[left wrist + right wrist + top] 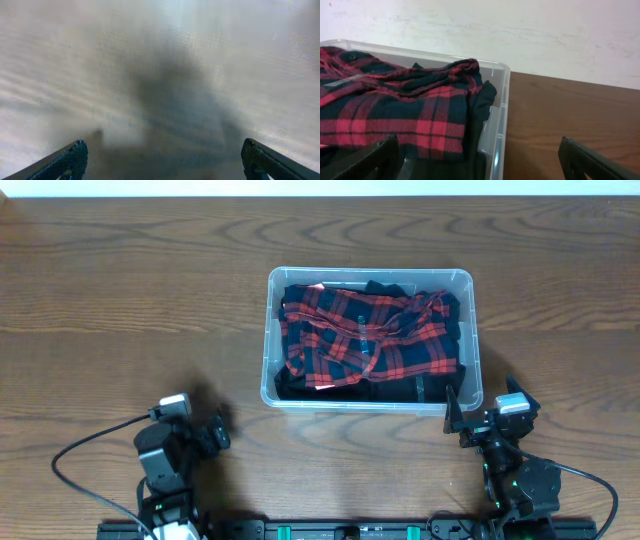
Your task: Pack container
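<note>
The clear plastic container (pixel 271 330) sits mid-table, holding a folded red-and-black plaid shirt (pixel 370 330) over dark fabric. My right gripper (pixel 482 402) hovers open just outside the bin's near right corner. In the right wrist view the gripper (pixel 477 155) straddles the container rim (pixel 501 100), one finger on the plaid shirt (pixel 395 115) side and one over the table, gripping nothing. My left gripper (pixel 218 430) is open low over bare table, well to the left of the bin. The left wrist view shows the gripper (pixel 162 150) wide apart over blurred wood, with nothing between the fingers.
The brown wooden table (pixel 120 300) surrounds the bin on every side. A pale wall (pixel 520 30) rises behind the table's far edge. Black cables (pixel 75 455) loop from both wrists out beside the arms.
</note>
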You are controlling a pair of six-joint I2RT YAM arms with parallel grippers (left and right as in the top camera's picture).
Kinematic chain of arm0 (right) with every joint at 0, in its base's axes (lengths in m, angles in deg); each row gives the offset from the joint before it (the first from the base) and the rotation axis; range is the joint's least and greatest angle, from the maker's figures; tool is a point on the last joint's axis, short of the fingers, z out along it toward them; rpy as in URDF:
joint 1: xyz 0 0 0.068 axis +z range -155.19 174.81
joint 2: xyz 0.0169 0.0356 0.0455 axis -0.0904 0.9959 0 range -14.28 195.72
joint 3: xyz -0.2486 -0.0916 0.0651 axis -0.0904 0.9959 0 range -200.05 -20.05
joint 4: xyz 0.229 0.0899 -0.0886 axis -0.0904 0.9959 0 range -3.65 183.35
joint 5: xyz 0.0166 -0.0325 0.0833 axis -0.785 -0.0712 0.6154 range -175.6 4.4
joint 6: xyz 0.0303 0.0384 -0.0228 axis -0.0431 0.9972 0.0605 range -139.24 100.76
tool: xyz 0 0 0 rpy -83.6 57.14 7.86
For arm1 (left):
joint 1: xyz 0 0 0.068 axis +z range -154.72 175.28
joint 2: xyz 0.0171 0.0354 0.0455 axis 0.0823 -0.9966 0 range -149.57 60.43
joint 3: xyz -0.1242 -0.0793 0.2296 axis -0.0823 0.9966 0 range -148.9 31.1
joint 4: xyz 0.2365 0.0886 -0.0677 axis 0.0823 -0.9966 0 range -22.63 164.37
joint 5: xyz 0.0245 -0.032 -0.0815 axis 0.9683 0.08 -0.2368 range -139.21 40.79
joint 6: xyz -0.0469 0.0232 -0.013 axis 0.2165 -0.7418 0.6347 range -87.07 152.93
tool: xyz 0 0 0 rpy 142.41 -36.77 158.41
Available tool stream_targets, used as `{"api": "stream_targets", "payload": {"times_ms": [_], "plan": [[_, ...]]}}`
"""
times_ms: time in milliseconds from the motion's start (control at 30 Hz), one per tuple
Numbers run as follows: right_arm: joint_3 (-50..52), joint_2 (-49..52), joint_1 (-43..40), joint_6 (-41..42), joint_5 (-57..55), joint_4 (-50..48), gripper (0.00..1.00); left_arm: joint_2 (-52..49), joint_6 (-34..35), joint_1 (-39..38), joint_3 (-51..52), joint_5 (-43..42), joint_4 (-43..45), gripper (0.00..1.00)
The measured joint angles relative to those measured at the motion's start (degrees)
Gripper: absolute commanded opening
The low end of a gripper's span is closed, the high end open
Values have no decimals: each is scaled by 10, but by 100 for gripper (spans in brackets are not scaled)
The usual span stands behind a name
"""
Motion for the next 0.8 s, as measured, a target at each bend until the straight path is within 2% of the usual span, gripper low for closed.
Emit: {"api": "stream_targets", "payload": {"times_ms": [167, 400, 600, 800], "plan": [[0, 0, 0, 0, 0, 0, 99, 104, 15, -16, -2, 0, -3, 98], [0, 0, 0, 0, 0, 0, 99, 208, 11, -85, -3, 2, -3, 98], [0, 0, 0, 0, 0, 0, 99, 260, -19, -147, -3, 2, -3, 98], [0, 0, 0, 0, 0, 0, 99, 290, -32, -168, -3, 6, -4, 98]]}}
